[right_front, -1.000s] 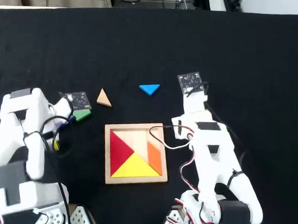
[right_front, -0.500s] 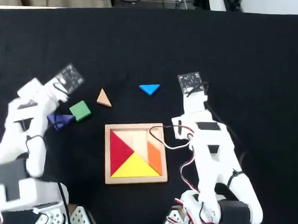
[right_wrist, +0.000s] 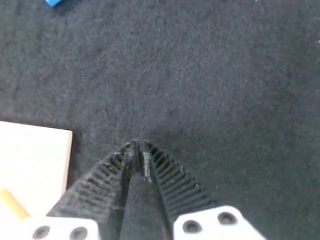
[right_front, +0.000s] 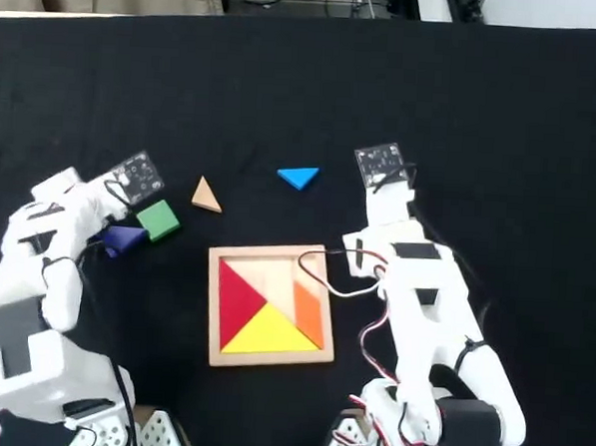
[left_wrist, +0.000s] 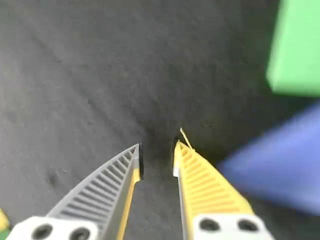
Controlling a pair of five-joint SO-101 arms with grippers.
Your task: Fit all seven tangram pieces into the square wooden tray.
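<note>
Mid-table on black cloth (right_front: 504,114), btwn & just ahead of the two arm bases: tray (right_front: 275,271), lying flat. Holds 3 pcs: red tri (right_front: 236,298) on L side, yellow tri (right_front: 270,331) along near edge, orange pc (right_front: 311,309) on R side. All 3 flat & seated; red & yellow edge to edge, yellow & orange likewise. Far-middle part of floor bare wood.

Loose on cloth, 4 pcs: green sq (right_front: 158,219) & purple tri (right_front: 125,237) just beside each other off tray's far-L corner, purple the nearer to L arm (right_front: 47,250). Tan tri (right_front: 207,194) near green sq, a bit farther back. Blue tri (right_front: 299,176) beyond tray's far edge, apart from tan.

L gripper (left_wrist: 157,150): low over cloth, tips down, set narrow, w/ small gap btwn tips & nothing in it. Purple tri just beside yellow finger (left_wrist: 200,190), outside the gap; contact or not, can't tell. Green sq farther out on same side.

R gripper (right_wrist: 135,150): tips pressed together, grips nothing. Hangs over bare cloth just off tray's far-R corner, w/ that corner beside it in R wrist view & blue tri farther out. R arm (right_front: 419,299) alongside tray's R edge in high view, thin cable (right_front: 337,288) from it across that corner.
</note>
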